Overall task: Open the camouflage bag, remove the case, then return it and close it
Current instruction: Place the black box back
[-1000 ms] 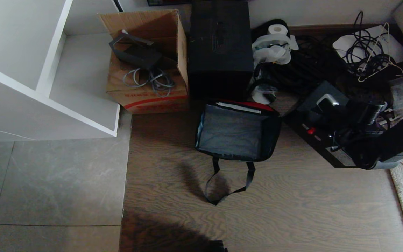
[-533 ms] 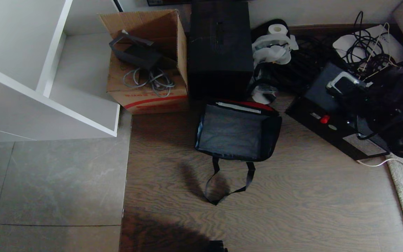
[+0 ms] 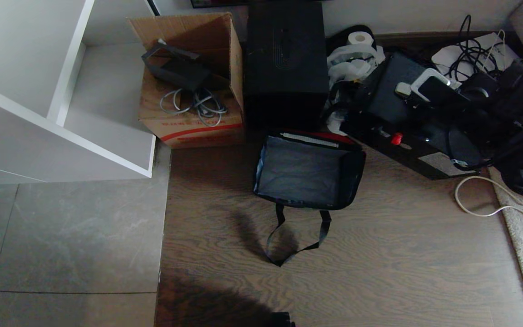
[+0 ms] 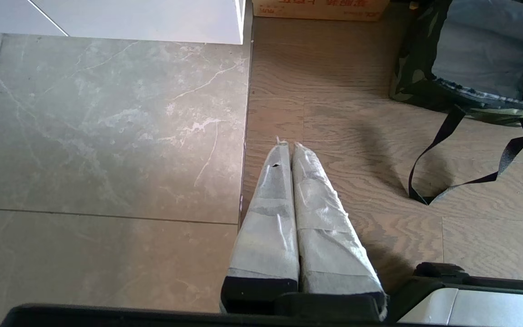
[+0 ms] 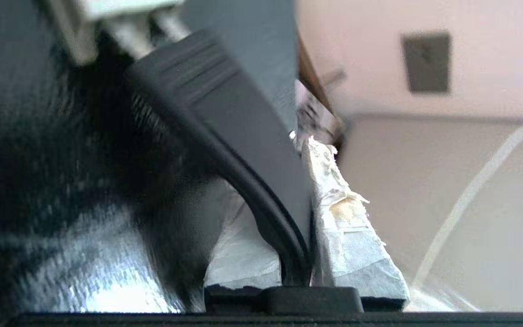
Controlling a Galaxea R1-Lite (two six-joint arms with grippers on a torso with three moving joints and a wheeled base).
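right gripper point(image 5: 304, 213): pinched tight on the case's strap handle point(image 5: 243, 150) — the black strap runs right between the taped fingers point(image 5: 347, 236), so the case hangs off the handle rather than being squeezed by its body.

case point(image 3: 393, 113): held up off the floor at the right of the head view, tilted, red latch point(image 3: 396, 138) facing the camera. It's over the cable clutter, right of the bag and a bit toward the wall, close beside the opening.

bag point(image 3: 309, 170): on the wood floor in the middle, lid flipped back toward the wall so the red lining edge shows; inside looks empty. Its strap loop point(image 3: 295, 236) lies slack toward the robot. My guess is the lid is left folded back so the case can go straight down in.

left gripper point(image 4: 288, 150): parked, fingers pressed together with nothing between them, pointing at the floor near the tile/wood seam, well apart from the bag.

around it: tall black box point(image 3: 286, 59) and cardboard box point(image 3: 191, 81) behind the bag, white shelf point(image 3: 61, 104) on the left.

stage (my read): case is out, so removal looks done — next is swinging it back over the bag and lowering it in flat.
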